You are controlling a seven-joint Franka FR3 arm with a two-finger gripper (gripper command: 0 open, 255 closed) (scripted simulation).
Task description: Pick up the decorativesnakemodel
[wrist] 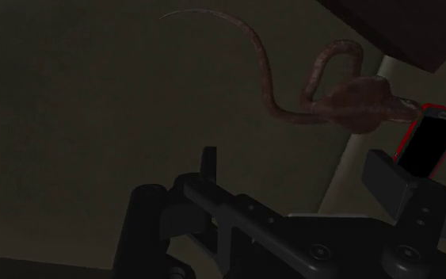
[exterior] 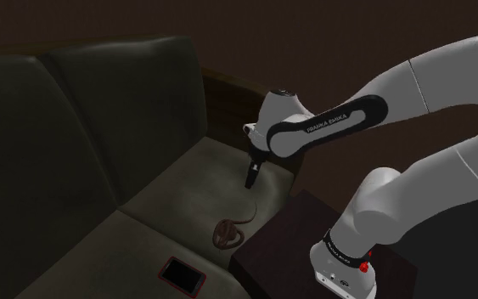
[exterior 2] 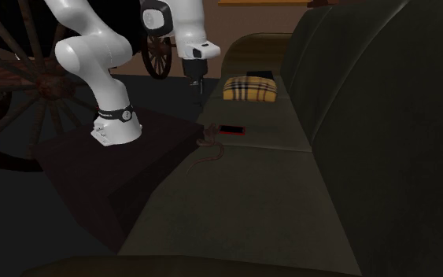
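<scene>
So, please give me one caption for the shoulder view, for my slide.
White arm holds its jaws above the sofa seat, short of the coiled brown snake model near a red-edged phone.

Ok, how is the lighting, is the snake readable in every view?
Shoulder view: dim, the reddish-brown snake model barely separates from the sofa cushion; second exterior view: equally dim, the white arm is brightest; wrist view: dark, yet the snake's coil reads clearly.
</scene>
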